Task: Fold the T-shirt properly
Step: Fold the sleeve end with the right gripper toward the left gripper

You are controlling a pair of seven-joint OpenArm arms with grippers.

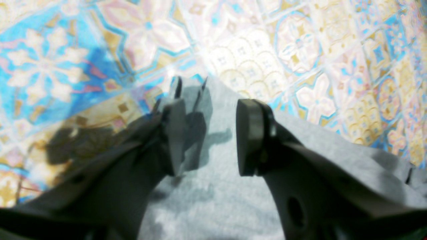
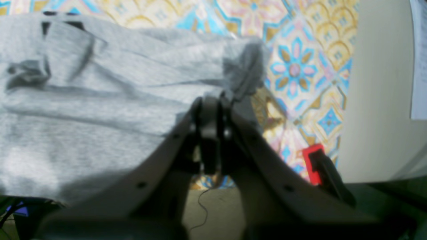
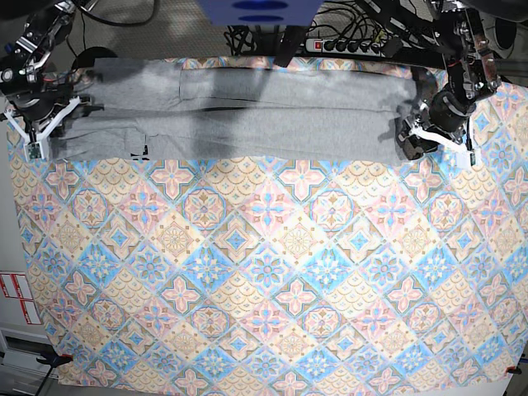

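Note:
The light grey T-shirt (image 3: 247, 124) lies folded into a long strip along the far edge of the table. A bit of black lettering (image 3: 139, 151) peeks out at its front edge. My left gripper (image 3: 433, 140) stands at the strip's right end. In the left wrist view it (image 1: 210, 133) is open, its fingers (image 1: 248, 133) apart over the grey cloth (image 1: 217, 200) with nothing pinched. My right gripper (image 3: 41, 136) is at the strip's left end. In the right wrist view it (image 2: 211, 106) is shut, with a bunched corner of the T-shirt (image 2: 242, 73) at its tips.
The pastel floral-tile tablecloth (image 3: 264, 280) covers most of the table in front of the shirt. A power strip (image 3: 355, 45) and cables lie behind the far edge. A red clamp (image 2: 312, 163) sits at the table's edge near my right gripper.

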